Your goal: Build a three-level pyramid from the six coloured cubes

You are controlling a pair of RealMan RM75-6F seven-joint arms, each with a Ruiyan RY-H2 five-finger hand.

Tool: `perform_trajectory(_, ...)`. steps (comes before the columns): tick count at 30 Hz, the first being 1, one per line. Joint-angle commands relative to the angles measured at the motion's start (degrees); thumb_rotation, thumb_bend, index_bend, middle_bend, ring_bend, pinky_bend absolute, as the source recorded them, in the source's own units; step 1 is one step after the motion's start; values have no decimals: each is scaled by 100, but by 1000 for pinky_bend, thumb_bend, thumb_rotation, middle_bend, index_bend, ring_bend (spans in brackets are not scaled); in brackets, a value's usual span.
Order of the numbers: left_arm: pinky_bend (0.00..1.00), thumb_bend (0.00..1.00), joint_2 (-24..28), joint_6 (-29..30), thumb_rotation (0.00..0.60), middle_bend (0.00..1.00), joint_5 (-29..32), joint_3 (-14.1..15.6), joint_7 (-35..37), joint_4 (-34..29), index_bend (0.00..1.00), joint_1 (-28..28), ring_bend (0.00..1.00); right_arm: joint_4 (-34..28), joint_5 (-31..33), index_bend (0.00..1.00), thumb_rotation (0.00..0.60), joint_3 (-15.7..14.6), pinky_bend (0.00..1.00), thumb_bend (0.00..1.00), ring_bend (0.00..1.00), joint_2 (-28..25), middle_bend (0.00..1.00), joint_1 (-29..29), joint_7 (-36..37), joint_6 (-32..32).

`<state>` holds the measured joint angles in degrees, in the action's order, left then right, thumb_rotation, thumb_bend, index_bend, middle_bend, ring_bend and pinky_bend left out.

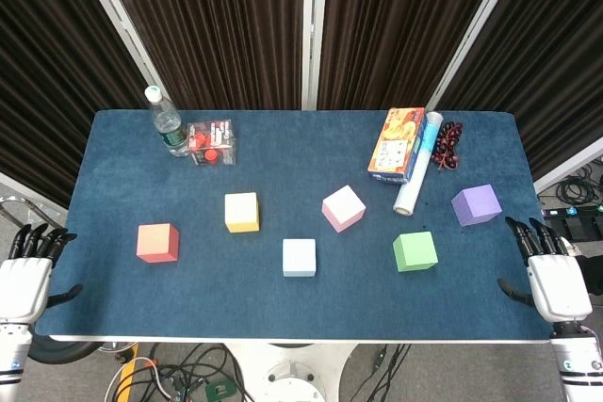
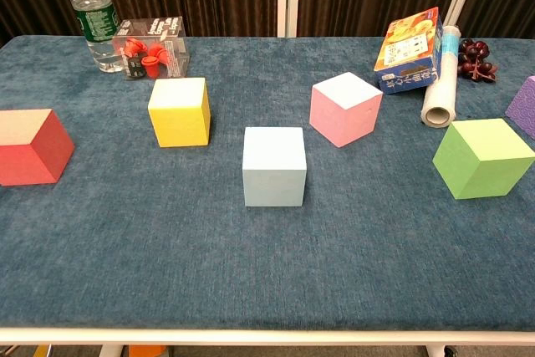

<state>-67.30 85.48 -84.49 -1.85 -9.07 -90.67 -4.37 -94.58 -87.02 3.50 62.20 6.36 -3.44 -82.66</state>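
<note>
Nothing is stacked yet: the red cube [image 1: 157,242], yellow cube [image 1: 241,212], blue cube [image 1: 299,257], pink cube [image 1: 343,207], green cube [image 1: 415,251] and purple cube [image 1: 475,204] lie well apart across the tabletop [image 1: 113,289]. The left hand [image 1: 26,275] and right hand [image 1: 551,275] wait at the near corners, fingers apart, holding nothing.

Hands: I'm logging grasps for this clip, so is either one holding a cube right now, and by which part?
Nothing is held. The left hand and right hand sit off the table's edges, fingers apart, touching no cube.
</note>
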Motion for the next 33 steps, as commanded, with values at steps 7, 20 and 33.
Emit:
perform_trajectory(7,29,0,-36,56,600,167,-28,4,21,37,221,30,76,-22,-69,0,600,-35,119,87,50,-24,135,25,88,29)
perform_trajectory(20,29,0,-40,83,600,166,-75,-1,65,67,221,35,76,-555,-891,0,600,-59,119,82,56,-25,164,958,669,988)
perform_trajectory(33,30,0,-14,44,600,166,-80,24,156,138,221,46,76,-320,-46,0,600,432,118,36,51,1593,193,2415,954,2755)
